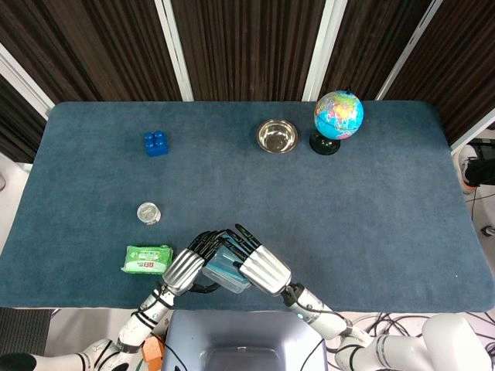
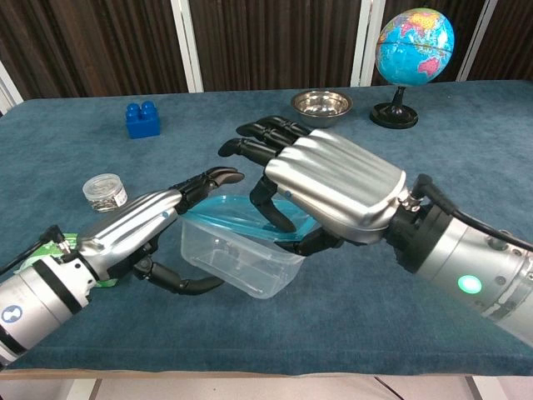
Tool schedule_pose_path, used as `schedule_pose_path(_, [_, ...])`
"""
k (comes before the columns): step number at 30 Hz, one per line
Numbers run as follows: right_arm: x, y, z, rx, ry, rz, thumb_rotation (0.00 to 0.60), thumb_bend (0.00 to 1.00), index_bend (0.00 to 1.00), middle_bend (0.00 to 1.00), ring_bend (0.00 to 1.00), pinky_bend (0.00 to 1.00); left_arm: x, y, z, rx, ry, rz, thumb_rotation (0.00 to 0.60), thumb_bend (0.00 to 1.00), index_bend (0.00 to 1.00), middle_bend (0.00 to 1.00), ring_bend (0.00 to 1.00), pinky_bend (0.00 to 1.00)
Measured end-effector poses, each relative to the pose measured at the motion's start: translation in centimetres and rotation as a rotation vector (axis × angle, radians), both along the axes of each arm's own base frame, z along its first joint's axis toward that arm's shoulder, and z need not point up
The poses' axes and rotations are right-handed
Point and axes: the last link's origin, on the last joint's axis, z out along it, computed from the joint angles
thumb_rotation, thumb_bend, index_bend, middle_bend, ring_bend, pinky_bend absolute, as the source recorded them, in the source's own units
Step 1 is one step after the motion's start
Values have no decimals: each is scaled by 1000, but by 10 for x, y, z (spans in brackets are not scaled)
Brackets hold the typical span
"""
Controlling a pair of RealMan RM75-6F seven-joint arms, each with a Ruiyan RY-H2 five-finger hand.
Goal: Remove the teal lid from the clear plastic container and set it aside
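Note:
The clear plastic container (image 2: 243, 265) is held tilted above the table's near edge, and my left hand (image 2: 146, 232) grips it from the left with fingers curled under and over its side. The teal lid (image 2: 236, 217) sits askew on the container's rim. My right hand (image 2: 333, 190) holds the lid from the right, fingers over its top and thumb beneath. In the head view the left hand (image 1: 186, 267) and right hand (image 1: 264, 267) meet around the container (image 1: 226, 272), which they partly hide.
A green packet (image 1: 148, 259) lies just left of my left hand, with a small jar (image 1: 148, 212) beyond it. A blue brick (image 1: 155, 143) sits far left; a steel bowl (image 1: 277, 136) and a globe (image 1: 338, 116) stand at the back.

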Motion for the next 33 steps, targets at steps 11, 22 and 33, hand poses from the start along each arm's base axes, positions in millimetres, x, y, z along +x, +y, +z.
schedule_pose_path(11, [-13,-11,24,-60,4,-6,600,628,755,109,0,0,-17,15,6,13,43,42,330,250,0,0,0,79])
schedule_pose_path(22, [-43,-38,59,-176,75,-65,600,628,723,109,0,0,-31,24,23,53,79,44,343,249,0,0,0,78])
schedule_pose_path(33, [-99,-55,43,-104,233,-276,600,112,0,0,0,0,-49,24,37,66,130,62,360,248,0,0,0,76])
